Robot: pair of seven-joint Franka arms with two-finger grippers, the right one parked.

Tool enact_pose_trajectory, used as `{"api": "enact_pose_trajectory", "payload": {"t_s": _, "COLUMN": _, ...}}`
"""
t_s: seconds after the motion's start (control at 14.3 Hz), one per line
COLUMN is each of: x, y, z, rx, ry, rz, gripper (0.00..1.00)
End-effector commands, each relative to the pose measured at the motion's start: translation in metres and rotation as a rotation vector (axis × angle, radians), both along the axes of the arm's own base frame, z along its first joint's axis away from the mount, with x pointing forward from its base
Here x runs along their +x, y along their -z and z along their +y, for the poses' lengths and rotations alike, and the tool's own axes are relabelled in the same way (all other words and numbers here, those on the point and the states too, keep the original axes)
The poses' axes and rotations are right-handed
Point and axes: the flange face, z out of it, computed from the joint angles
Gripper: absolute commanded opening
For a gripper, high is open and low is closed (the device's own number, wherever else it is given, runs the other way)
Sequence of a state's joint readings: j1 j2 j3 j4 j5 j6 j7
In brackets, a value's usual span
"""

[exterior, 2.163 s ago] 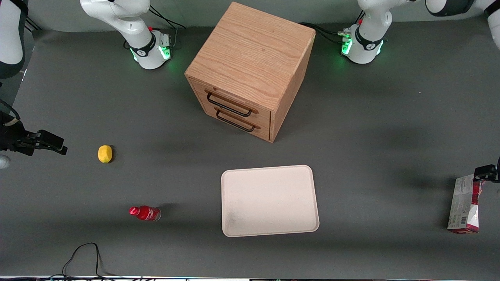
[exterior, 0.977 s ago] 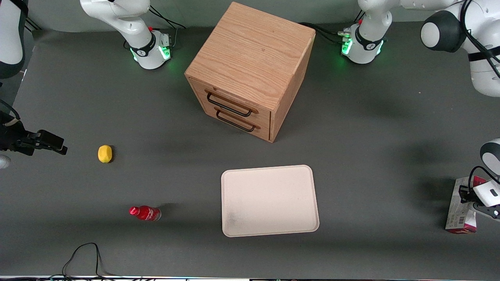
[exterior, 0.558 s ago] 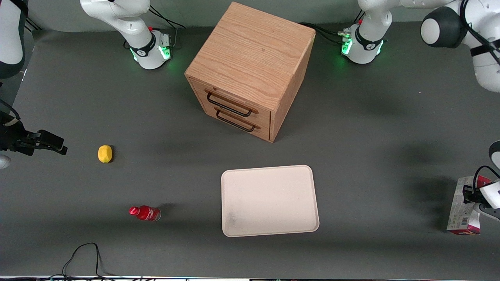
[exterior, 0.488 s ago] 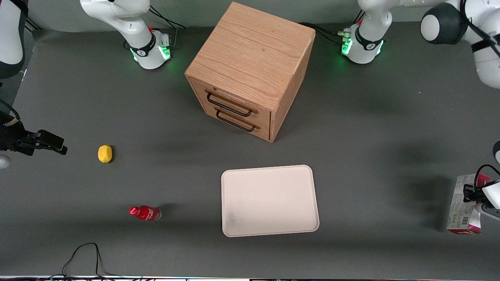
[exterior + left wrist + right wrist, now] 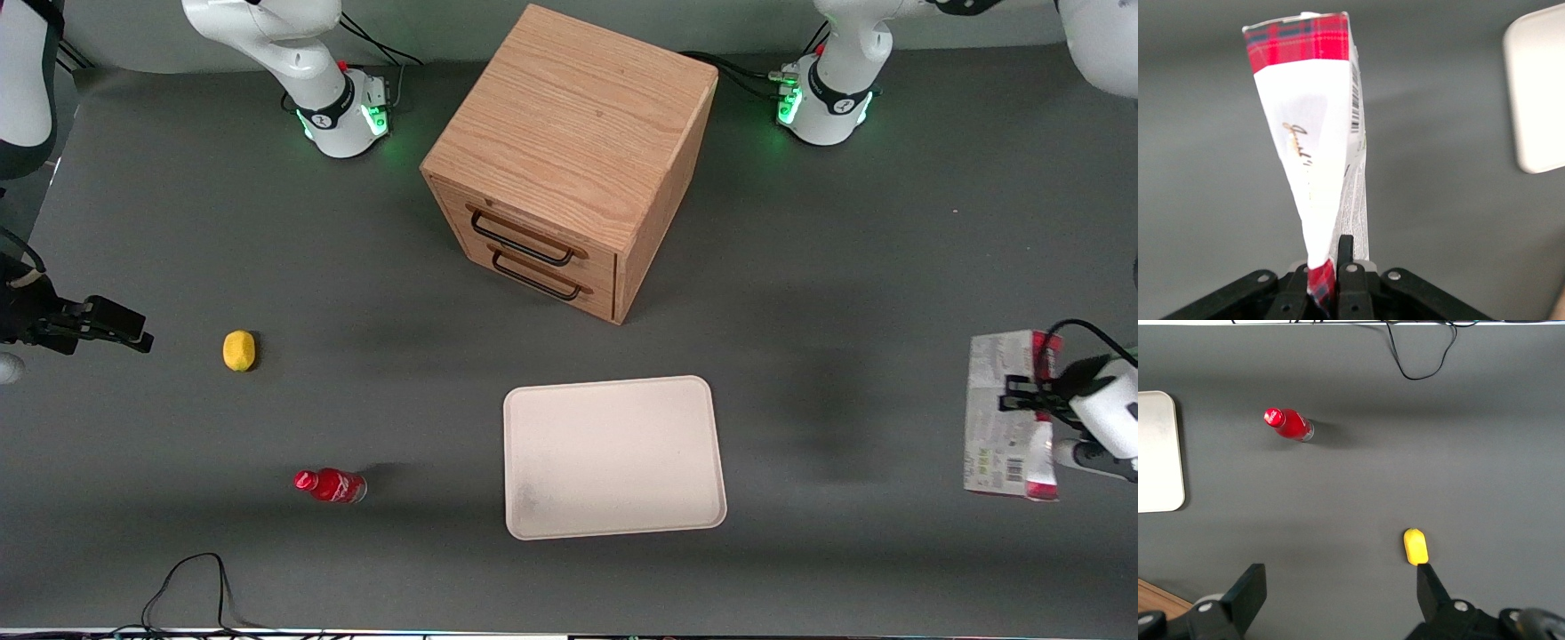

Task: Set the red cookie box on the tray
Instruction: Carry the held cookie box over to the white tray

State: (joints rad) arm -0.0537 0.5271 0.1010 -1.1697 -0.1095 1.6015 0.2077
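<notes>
One pincer (image 5: 1022,404) clamps one red cookie box (image 5: 1000,418), one tray (image 5: 613,458) apart

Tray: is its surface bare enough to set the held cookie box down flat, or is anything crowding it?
The tray is bare inside its whole rim. Open table borders it toward the gripper, shut on the red cookie box at the working arm's end. The wooden cabinet is farther from the camera; the red bottle lies toward the parked arm.

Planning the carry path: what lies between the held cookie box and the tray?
Nothing: the front view shows bare table between the cookie box, clamped in the gripper, and the tray.
</notes>
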Motion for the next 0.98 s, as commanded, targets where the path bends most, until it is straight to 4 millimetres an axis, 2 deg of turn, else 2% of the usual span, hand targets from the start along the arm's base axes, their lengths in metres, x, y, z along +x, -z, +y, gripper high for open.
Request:
{"api": "enact_pose_trajectory", "payload": {"t_s": 0.0, "x": 0.000, "y": -0.023, "z": -0.100, "rx": 0.020, "ry": -0.121, "rz": -0.008, "gripper": 0.00}}
{"api": "enact_pose_trajectory", "payload": {"t_s": 0.14, "x": 0.002, "y": -0.009, "z": -0.169, "rx": -0.013, "ry": -0.224, "rz": -0.020, "gripper": 0.00}}
{"api": "enact_pose_trajectory", "payload": {"t_s": 0.28, "x": 0.004, "y": 0.020, "z": -0.232, "rx": 0.006, "ry": -0.252, "rz": -0.074, "gripper": 0.00}}
{"api": "enact_pose_trajectory", "payload": {"t_s": 0.35, "x": 0.004, "y": 0.041, "z": -0.256, "rx": 0.037, "ry": -0.254, "rz": -0.097, "gripper": 0.00}}
{"api": "enact_pose_trajectory", "payload": {"t_s": 0.56, "x": 0.006, "y": 0.103, "z": -0.303, "rx": 0.046, "ry": -0.291, "rz": -0.107, "gripper": 0.00}}
{"api": "enact_pose_trajectory", "payload": {"t_s": 0.7, "x": 0.004, "y": 0.142, "z": -0.324, "rx": 0.045, "ry": -0.291, "rz": -0.105, "gripper": 0.00}}
{"api": "enact_pose_trajectory", "payload": {"t_s": 0.91, "x": 0.005, "y": 0.191, "z": -0.330, "rx": 0.071, "ry": -0.271, "rz": -0.104, "gripper": 0.00}}
